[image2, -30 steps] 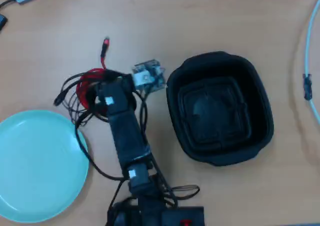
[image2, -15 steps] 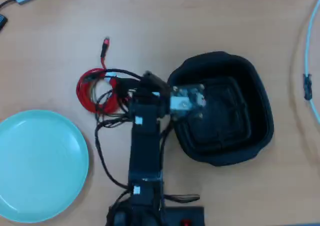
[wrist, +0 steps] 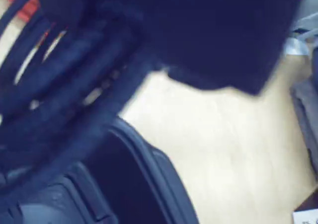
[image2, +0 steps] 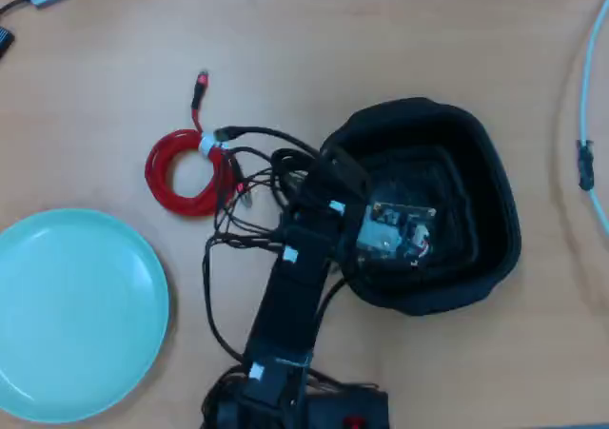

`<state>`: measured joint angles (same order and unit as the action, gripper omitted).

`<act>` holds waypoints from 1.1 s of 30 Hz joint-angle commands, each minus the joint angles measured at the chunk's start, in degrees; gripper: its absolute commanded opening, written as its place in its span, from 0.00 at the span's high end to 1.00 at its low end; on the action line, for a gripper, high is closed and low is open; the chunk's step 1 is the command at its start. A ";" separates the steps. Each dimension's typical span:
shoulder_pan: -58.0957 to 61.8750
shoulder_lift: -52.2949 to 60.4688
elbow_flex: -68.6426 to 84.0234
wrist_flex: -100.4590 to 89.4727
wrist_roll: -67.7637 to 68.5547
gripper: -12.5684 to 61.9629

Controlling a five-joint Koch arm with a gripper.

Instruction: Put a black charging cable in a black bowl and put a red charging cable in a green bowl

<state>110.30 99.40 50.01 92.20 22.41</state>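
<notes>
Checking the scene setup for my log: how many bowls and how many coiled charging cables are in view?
Bowls: 2, the black bowl and the green bowl
Coiled charging cables: 2, the red charging cable and the black charging cable, blurred in the wrist view
Total: 4

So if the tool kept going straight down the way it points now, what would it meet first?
Most likely the black bowl: in the overhead view the tool sits over its left rim, carrying the black cable. Height above the bowl is unclear.
</notes>
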 commanded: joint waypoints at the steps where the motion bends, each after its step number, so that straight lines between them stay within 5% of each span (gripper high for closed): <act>1: 0.97 2.81 -5.80 -8.44 -4.04 0.93; 12: 5.71 -1.14 -1.23 -11.69 -19.42 0.93; 22: 10.20 -17.31 0.70 -16.26 -18.90 0.93; 33: 19.34 -17.40 5.19 -23.03 -10.37 0.93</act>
<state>129.02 80.42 58.27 75.50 10.63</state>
